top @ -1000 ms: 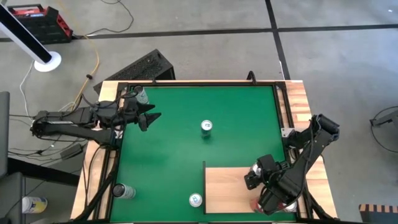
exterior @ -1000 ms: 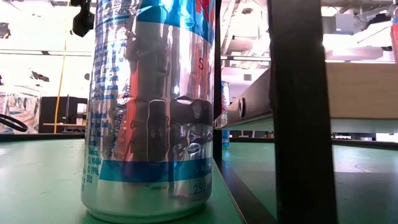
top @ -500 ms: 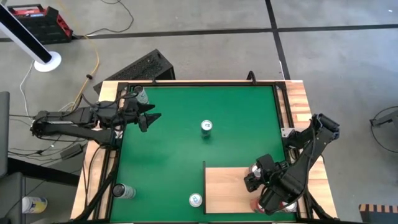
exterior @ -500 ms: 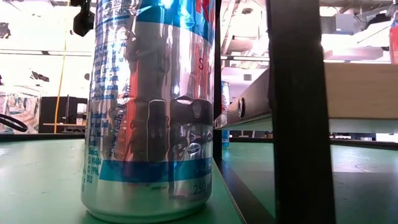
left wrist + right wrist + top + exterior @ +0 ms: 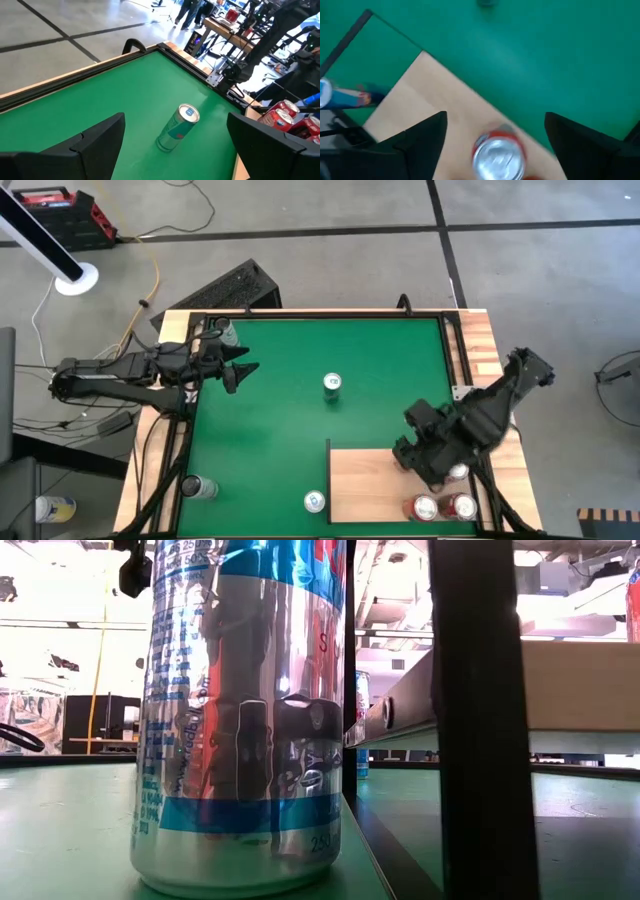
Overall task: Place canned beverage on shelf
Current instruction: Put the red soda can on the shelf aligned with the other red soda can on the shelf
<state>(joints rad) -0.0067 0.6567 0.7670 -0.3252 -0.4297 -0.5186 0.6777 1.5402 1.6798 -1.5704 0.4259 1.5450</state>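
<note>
The shelf (image 5: 365, 485) is a pale wood panel at the table's near right, raised above the green mat in the low view (image 5: 580, 670). Four red cans (image 5: 425, 508) (image 5: 462, 506) (image 5: 458, 472) stand on it near its right end. My right gripper (image 5: 420, 452) hangs open above the shelf; in its wrist view a red can's top (image 5: 499, 156) shows below the open fingers (image 5: 495, 117), apart from them. A slim silver-blue can (image 5: 332, 384) stands mid-table. My left gripper (image 5: 243, 368) waits open at the far left, facing that can (image 5: 172, 135).
More slim cans stand at the near edge left of the shelf (image 5: 314, 501), at the near left corner (image 5: 198, 488) and at the far left (image 5: 225, 332). The one at the near edge fills the low view (image 5: 245, 710). A black frame (image 5: 455, 360) and wooden planks edge the mat.
My right gripper has risen from the red cans at the shelf's near right and gone toward the table's far edge, rolling its wrist, fingers open. The red cans stay standing on the shelf and two of them show uncovered.
</note>
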